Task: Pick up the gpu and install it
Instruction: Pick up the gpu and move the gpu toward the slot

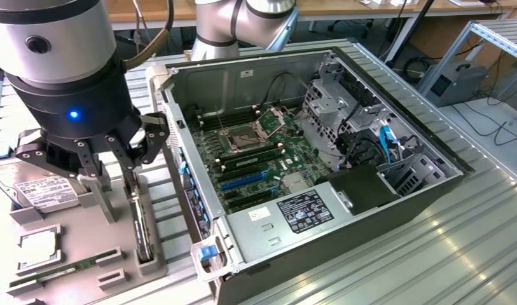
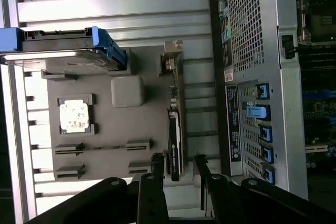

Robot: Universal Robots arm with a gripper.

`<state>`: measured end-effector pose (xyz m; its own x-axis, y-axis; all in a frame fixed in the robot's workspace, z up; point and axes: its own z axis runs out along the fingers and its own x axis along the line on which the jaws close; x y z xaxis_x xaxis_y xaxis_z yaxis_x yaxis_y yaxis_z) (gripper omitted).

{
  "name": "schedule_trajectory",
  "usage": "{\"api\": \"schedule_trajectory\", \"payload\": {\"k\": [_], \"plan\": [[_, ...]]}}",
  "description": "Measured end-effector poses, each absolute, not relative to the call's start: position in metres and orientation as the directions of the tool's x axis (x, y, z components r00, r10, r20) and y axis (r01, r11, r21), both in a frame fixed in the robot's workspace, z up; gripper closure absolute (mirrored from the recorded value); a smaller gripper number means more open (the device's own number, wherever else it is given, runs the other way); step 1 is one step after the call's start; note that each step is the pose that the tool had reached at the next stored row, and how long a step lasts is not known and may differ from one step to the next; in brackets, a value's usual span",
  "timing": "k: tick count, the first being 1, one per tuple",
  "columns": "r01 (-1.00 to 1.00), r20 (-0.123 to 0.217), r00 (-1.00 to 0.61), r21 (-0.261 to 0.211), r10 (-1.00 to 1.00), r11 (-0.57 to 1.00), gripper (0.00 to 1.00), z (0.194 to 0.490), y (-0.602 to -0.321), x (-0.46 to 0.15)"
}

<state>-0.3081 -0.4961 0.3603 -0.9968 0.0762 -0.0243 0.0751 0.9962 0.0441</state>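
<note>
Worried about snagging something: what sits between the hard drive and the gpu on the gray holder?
Between hard drive and gpu, the wrist view shows just a raised gray block.

Ribbed bare-metal surface (image 1: 445, 254); smooth matt grey plastic tray (image 1: 93, 235); dull sheet-metal case (image 1: 233, 79); gpu (image 2: 175, 148) edge glossy black.

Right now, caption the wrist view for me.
Open gripper straddles the gpu standing in its grey tray beside the case.

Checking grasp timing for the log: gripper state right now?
Gripper: open, one finger on each side of the upright gpu, nothing held.
</note>
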Motion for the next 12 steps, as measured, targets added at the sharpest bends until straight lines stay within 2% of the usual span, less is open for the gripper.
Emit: {"api": "schedule_trajectory", "payload": {"k": [6, 12], "plan": [[0.075, -0.025, -0.997, 0.044, 0.076, 0.996, 0.64, 0.337, -0.496, -0.308], [0.075, -0.025, -0.997, 0.044, 0.076, 0.996, 0.64, 0.331, -0.496, -0.308]]}}
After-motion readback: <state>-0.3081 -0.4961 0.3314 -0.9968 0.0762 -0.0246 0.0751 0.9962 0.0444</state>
